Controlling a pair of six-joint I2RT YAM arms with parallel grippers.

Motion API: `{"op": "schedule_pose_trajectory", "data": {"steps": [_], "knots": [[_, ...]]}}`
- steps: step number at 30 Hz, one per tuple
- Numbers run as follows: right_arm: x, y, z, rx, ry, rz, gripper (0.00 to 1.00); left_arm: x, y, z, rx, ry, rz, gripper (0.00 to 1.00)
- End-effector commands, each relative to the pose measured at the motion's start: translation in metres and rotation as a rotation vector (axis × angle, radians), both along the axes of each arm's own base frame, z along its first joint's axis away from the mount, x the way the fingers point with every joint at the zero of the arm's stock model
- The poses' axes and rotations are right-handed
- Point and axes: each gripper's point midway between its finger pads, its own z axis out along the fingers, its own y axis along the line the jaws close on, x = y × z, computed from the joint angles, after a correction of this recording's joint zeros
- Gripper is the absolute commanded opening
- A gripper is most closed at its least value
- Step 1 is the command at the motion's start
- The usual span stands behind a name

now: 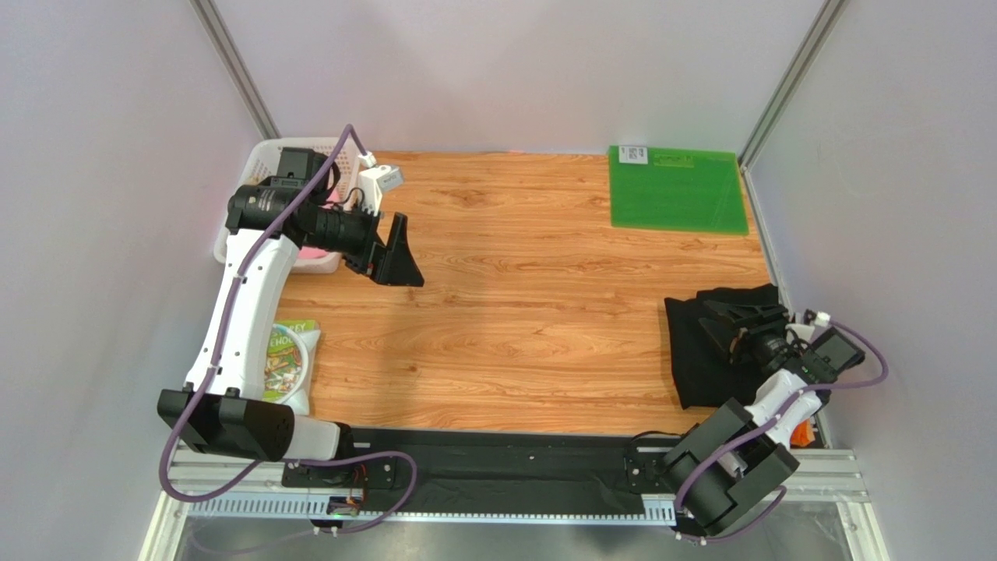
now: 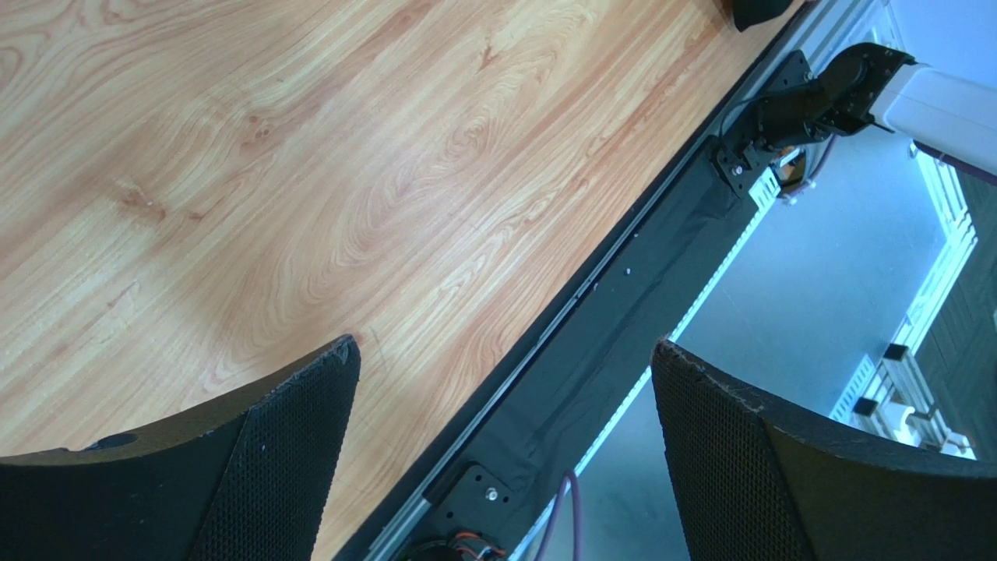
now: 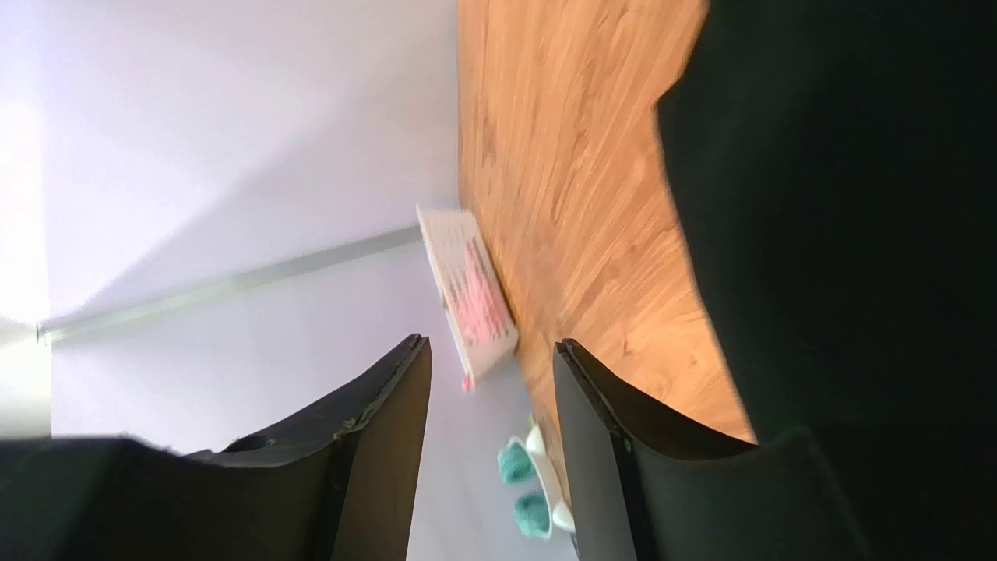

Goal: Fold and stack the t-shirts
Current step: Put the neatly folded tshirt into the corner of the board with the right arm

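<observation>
The black t-shirt (image 1: 702, 380) lies in a compact rectangle at the right edge of the table (image 1: 527, 292), directly under the right gripper (image 1: 720, 327), whose fingers stand partly apart and grasp nothing. Across the table, the left gripper (image 1: 396, 251) hangs spread wide and empty beside a white basket (image 1: 275, 150) in the far left corner, well apart from the shirt.

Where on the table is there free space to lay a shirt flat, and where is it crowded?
The table is bare in its wide middle, between the left gripper, the green mat and the black t-shirt. Crowded: the far left corner with the basket, and the near left with a printed packet.
</observation>
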Motion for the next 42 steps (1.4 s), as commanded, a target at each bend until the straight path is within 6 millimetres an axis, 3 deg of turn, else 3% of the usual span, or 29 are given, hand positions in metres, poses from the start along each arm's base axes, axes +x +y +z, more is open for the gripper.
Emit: {"op": "schedule_pose_trajectory", "data": {"steps": [1,4,8,9,14,16,17,18,20,21,23,24,25,26,27,28,29,30,31,33,34,37,42], "knots": [[0.018,0.031,0.046,-0.041,-0.158,0.198,0.50,-0.016,0.003,0.005,-0.004,0.020,0.053,1.00],[0.025,0.058,0.062,-0.078,-0.211,0.303,0.50,-0.006,0.008,-0.003,0.018,-0.014,0.115,1.00],[0.026,0.064,0.070,-0.193,-0.188,0.279,0.47,0.018,0.018,-0.006,0.066,-0.103,0.195,1.00],[0.029,0.055,0.066,-0.299,-0.172,0.224,0.47,0.021,0.021,-0.007,0.081,-0.116,0.208,1.00],[0.033,0.041,0.076,-0.395,-0.108,0.112,0.47,0.037,0.032,-0.009,0.145,-0.152,0.252,1.00],[0.033,0.035,0.103,-0.462,-0.166,0.009,0.48,0.044,0.033,-0.008,0.148,-0.163,0.261,1.00],[0.034,0.036,0.138,-0.528,-0.276,-0.020,0.51,0.046,0.033,-0.008,0.149,-0.166,0.264,1.00],[0.034,0.034,0.156,-0.577,-0.309,-0.064,0.52,0.049,0.033,-0.009,0.152,-0.165,0.266,1.00],[0.040,0.054,0.178,-0.636,-0.368,0.014,0.58,0.057,0.035,-0.004,0.162,-0.189,0.278,1.00],[0.049,0.056,0.204,-0.673,-0.396,0.032,0.59,0.060,0.035,-0.004,0.163,-0.188,0.280,1.00],[0.057,0.079,0.209,-0.734,-0.404,0.147,0.62,0.069,0.034,0.003,0.148,-0.209,0.296,1.00],[0.075,0.084,0.223,-0.755,-0.413,0.185,0.64,0.072,0.032,0.004,0.140,-0.211,0.295,1.00],[0.079,0.105,0.214,-0.761,-0.380,0.279,0.64,0.078,0.031,0.009,0.132,-0.229,0.301,1.00],[0.087,0.112,0.216,-0.824,-0.386,0.330,0.65,0.082,0.031,0.011,0.127,-0.233,0.309,1.00],[0.110,0.115,0.196,-0.869,-0.315,0.367,0.66,0.087,0.034,0.011,0.142,-0.241,0.325,1.00],[0.110,0.139,0.205,-0.921,-0.333,0.433,0.66,0.096,0.036,0.012,0.145,-0.273,0.343,1.00],[0.124,0.142,0.189,-1.030,-0.316,0.472,0.66,0.100,0.039,0.012,0.152,-0.289,0.364,1.00],[0.132,0.136,0.184,-1.109,-0.273,0.432,0.67,0.099,0.044,0.004,0.175,-0.298,0.383,1.00],[0.134,0.145,0.180,-1.145,-0.285,0.445,0.67,0.109,0.046,0.009,0.172,-0.357,0.402,1.00],[0.137,0.135,0.177,-1.197,-0.275,0.402,0.70,0.109,0.057,-0.004,0.202,-0.404,0.457,1.00],[0.139,0.130,0.170,-1.222,-0.284,0.379,0.71,0.120,0.058,0.005,0.183,-0.489,0.486,1.00],[0.130,0.111,0.179,-1.287,-0.297,0.260,0.89,0.124,0.062,-0.003,0.168,-0.552,0.525,1.00],[0.124,0.109,0.152,-1.311,-0.265,0.302,0.97,0.136,0.065,-0.026,0.208,-0.483,0.532,1.00]]}}
